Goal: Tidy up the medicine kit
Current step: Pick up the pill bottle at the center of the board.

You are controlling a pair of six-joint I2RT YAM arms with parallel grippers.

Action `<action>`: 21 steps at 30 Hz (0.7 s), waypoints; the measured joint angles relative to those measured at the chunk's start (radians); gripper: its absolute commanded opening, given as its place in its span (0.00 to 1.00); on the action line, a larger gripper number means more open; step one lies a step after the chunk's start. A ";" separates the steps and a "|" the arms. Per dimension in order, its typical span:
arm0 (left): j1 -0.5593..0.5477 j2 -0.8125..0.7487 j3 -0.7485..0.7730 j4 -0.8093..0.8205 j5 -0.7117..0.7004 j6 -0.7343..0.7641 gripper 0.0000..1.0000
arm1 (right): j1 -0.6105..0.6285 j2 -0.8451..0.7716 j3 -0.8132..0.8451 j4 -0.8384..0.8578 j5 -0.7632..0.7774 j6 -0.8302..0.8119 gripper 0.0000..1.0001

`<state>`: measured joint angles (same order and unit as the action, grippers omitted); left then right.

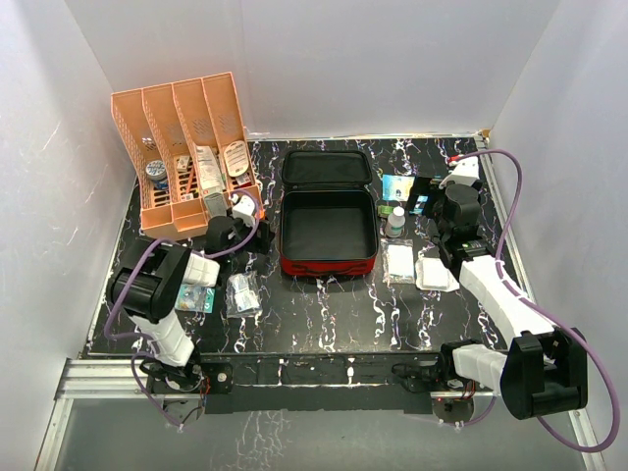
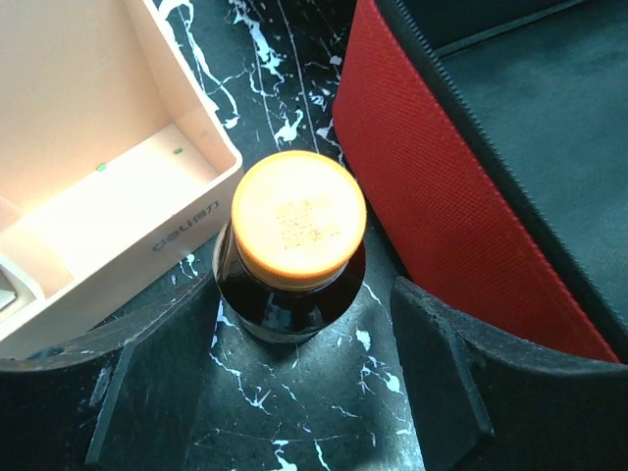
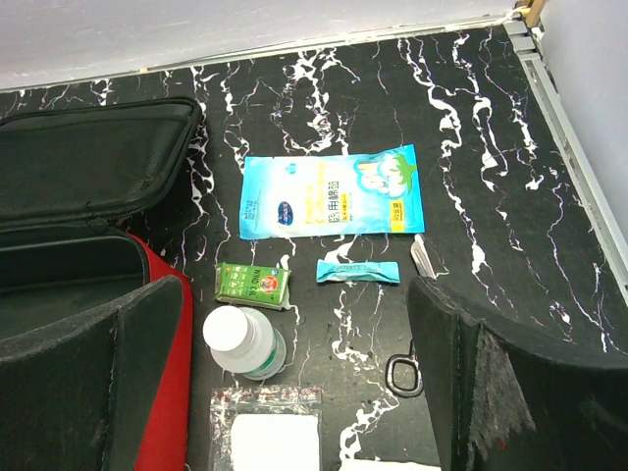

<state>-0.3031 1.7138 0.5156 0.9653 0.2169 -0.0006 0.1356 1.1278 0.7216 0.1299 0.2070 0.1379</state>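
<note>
This is a robotics lab test cell rather than a home or clinic: plain white panels point(image 1: 343, 59) wall in a black marble-patterned table point(image 1: 324, 314) on three sides around the open red medicine kit point(image 1: 328, 265) at its middle. Nearer than the kit, an aluminium rail point(image 1: 98, 378) edges the table, with a left arm point(image 1: 162, 294) and a right arm point(image 1: 500, 299) bolted either side, each carrying purple cables point(image 1: 516, 186). Small items lie around the kit: an orange rack point(image 1: 186, 147) to its far left, sealed packets point(image 1: 399, 263) to its right
</note>
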 measured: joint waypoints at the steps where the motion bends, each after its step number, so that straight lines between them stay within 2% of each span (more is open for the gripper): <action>1: -0.004 0.014 0.000 0.014 -0.013 -0.004 0.69 | 0.000 0.000 -0.001 0.000 0.000 0.000 0.98; 14: -0.050 0.164 0.026 0.172 -0.146 -0.041 0.62 | 0.000 0.000 -0.017 -0.005 -0.005 -0.006 0.98; 21: -0.063 0.201 0.033 0.253 -0.185 -0.045 0.49 | 0.000 0.021 -0.017 0.002 -0.026 -0.006 0.98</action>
<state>-0.3664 1.9144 0.5484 1.2182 0.0315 -0.0452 0.1356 1.1492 0.7048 0.1314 0.1810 0.1322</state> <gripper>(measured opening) 0.544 0.983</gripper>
